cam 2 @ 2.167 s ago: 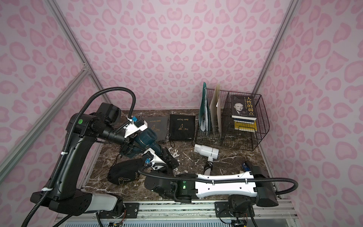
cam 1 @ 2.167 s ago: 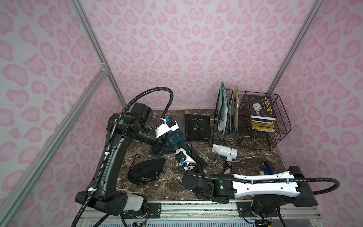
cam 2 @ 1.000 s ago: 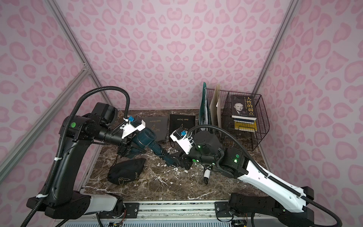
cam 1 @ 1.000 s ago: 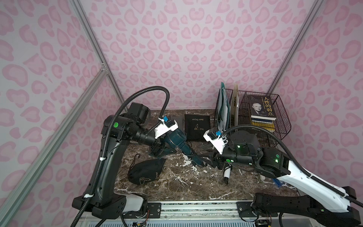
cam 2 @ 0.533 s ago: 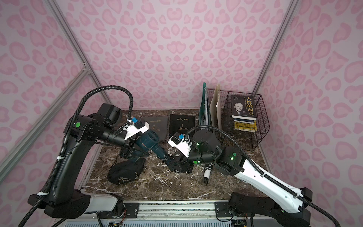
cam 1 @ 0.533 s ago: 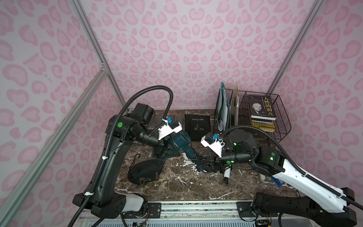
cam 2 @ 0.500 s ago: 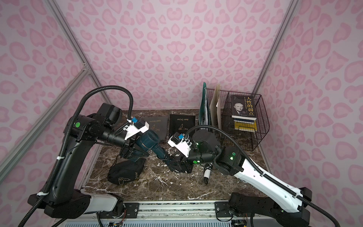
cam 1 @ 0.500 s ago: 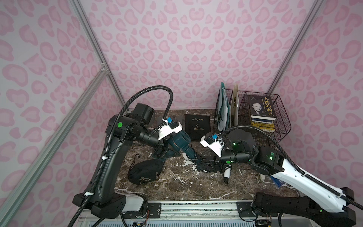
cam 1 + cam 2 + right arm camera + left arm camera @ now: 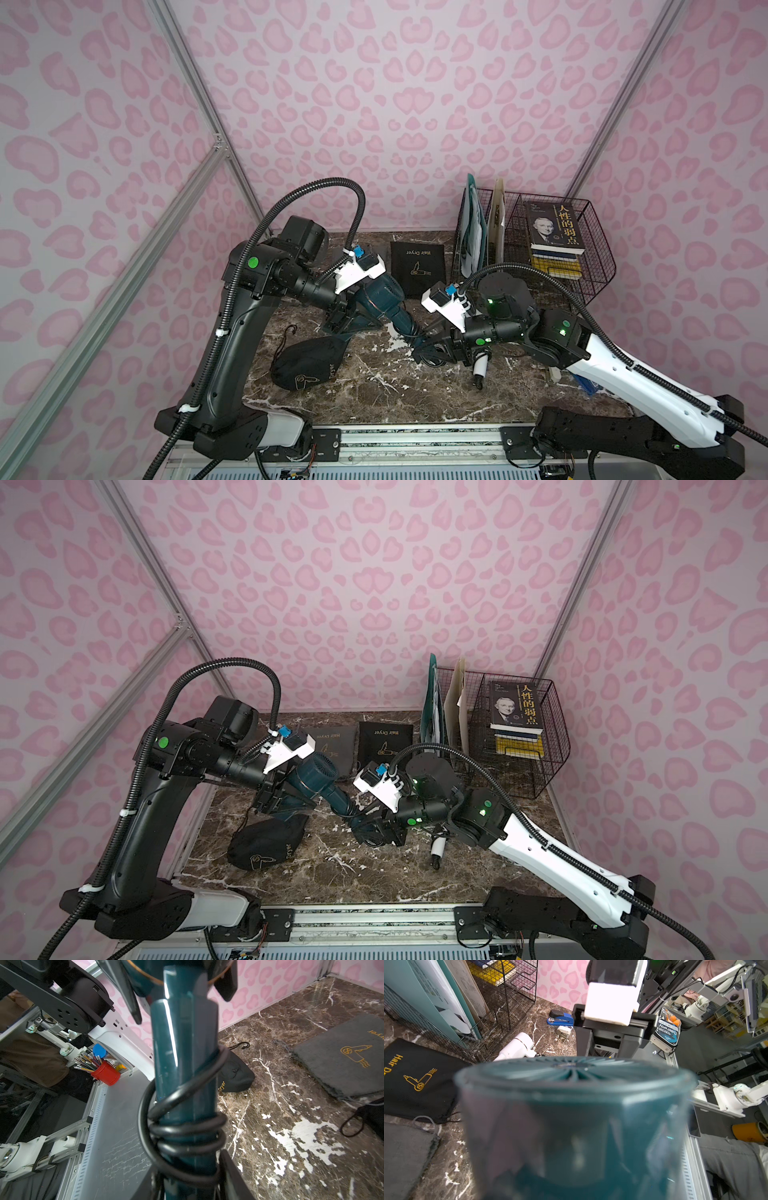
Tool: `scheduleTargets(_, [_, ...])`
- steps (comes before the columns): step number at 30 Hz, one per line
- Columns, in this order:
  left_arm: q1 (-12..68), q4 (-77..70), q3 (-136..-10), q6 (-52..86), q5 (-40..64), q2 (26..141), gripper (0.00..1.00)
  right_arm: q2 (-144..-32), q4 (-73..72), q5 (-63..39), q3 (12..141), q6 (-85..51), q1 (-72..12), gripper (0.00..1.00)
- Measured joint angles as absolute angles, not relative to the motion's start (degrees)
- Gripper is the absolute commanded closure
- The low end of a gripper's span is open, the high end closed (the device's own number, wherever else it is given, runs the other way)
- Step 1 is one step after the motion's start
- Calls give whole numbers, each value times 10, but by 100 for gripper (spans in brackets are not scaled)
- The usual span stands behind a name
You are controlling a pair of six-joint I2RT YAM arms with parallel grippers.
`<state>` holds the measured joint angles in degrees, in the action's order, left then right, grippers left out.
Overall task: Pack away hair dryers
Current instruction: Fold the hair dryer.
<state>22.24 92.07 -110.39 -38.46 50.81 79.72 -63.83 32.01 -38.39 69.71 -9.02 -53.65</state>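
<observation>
The left gripper [image 9: 365, 309] is clamping the teal hair dryer [image 9: 380, 296] by its barrel, off the table; the right gripper [image 9: 432, 353] is gripping its cord-wound handle [image 9: 182, 1084].

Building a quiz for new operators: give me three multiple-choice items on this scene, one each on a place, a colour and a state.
1. Where does the white dryer lie? A in the wire basket; B inside a pouch; C on the marble table.
2. What colour is the held dryer, in the left gripper? A teal; B white; C red.
3. How is the held dryer's cord? A hanging loose; B wound round the handle; C plugged in.
Key: C, it lies on bare marble; A, its plastic shows teal; B, black coils wrap the handle.
</observation>
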Motion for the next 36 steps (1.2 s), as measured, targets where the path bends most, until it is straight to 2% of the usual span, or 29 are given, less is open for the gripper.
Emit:
scheduleTargets(17, [219, 881, -1006, -229, 500, 735, 98, -591, 117, -439, 566, -288, -540, 100])
scheduleTargets(27, [219, 855, -968, -180, 482, 726, 98, -617, 71, -384, 545, -355, -592, 100])
scheduleTargets(32, [220, 777, -946, -139, 521, 724, 98, -627, -62, -351, 511, -405, -604, 100])
scheduleTargets(36, [219, 757, -923, -123, 523, 717, 98, -628, -108, -329, 485, -429, -613, 100])
